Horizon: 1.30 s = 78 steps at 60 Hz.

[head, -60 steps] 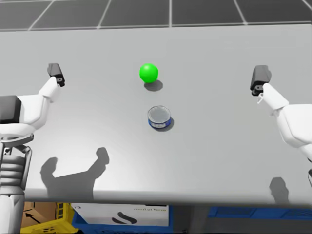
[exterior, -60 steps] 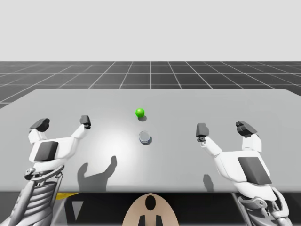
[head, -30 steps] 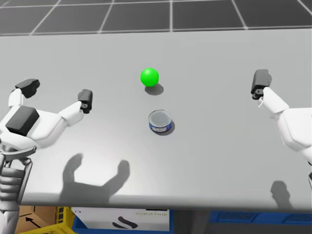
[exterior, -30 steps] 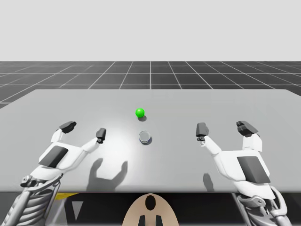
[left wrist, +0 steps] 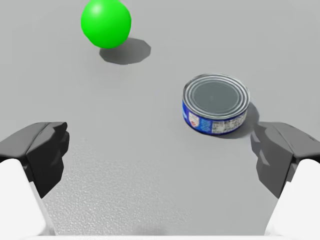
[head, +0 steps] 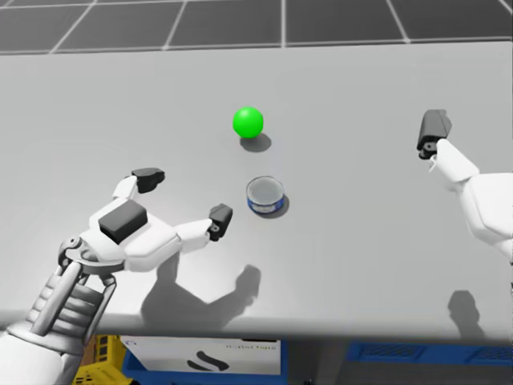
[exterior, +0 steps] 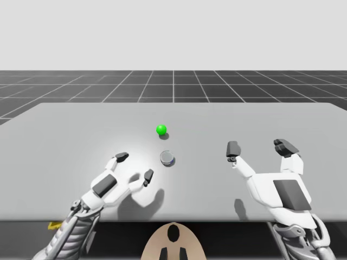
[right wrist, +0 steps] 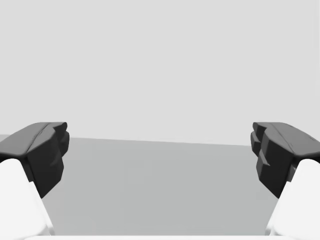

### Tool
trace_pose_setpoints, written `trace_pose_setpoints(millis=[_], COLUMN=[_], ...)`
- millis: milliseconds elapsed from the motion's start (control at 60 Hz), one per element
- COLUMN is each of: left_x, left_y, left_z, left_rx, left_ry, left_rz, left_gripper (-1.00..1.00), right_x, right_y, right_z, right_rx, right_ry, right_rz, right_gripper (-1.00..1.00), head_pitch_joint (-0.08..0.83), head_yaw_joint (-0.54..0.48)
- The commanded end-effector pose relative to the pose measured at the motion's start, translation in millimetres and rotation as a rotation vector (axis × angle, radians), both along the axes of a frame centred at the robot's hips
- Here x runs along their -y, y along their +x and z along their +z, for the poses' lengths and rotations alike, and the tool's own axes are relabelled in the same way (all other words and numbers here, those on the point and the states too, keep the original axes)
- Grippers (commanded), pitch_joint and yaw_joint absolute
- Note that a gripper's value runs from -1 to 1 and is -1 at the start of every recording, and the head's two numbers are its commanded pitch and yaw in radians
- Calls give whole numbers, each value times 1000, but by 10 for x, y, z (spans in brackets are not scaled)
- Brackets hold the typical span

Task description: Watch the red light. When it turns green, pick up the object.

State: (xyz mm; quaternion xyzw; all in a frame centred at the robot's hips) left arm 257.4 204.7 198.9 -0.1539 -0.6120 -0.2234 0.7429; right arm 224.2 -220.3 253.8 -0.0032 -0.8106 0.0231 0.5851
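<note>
The light is a green ball (exterior: 161, 129) (head: 248, 122) (left wrist: 106, 23) resting on the grey table (exterior: 65, 130). Just in front of it stands a short blue can with a silver lid (exterior: 167, 157) (head: 264, 194) (left wrist: 215, 103). My left gripper (exterior: 134, 166) (head: 183, 196) (left wrist: 160, 155) hovers low, open, a short way before the can, which lies ahead of its fingers and closer to one of them. My right gripper (exterior: 257, 148) (right wrist: 160, 155) is open at the table's right, raised and holding nothing.
Below the table's near edge I see a white box (head: 200, 354), a yellow crate (head: 100, 361) and a blue crate (head: 425, 354). A dark gridded floor (exterior: 173, 84) lies beyond the table's far edge.
My left arm has swung inward and down toward the can, its open gripper now just short of it. The right arm has stayed put. My head has turned slightly.
</note>
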Motion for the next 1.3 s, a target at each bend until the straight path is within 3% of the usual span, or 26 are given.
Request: trace_pose_setpoints(millis=[17,367,1033,1083,1133,1150,1167,1300], left_x=[315,841,1373,1382,1382,1380,1373,1347], left_y=[145,490,729,727,725,724,721,711], left_z=[-128,-303,-544,-556,-569,-573,-578,-568], left_rx=[-45,-103,-164,-166,-169,-170,-174,-178], left_ry=[20,18,52,53,54,53,53,45], left_rz=[-63,-58,-87,-88,-91,-93,-99,-110], left_gripper=[-1000,-1000,-1000,-800,-174,421,886,970], right_x=[-21,-17,0,1,2,2,3,5], right_y=[-3,-10,-22,-25,-24,-24,-24,-22], right_z=[-12,-4,8,9,9,9,9,8], right_rx=[-3,-3,-1,-1,0,0,0,0], right_ry=[17,19,27,27,27,27,28,28], right_rz=[-2,5,10,11,11,11,11,10], right_gripper=[-1000,-1000,-1000,-1000,-1000,-1000,-1000,-1000], head_pitch_joint=[674,685,695,696,696,696,695,694], head_yaw_joint=[69,58,39,37,36,36,35,36])
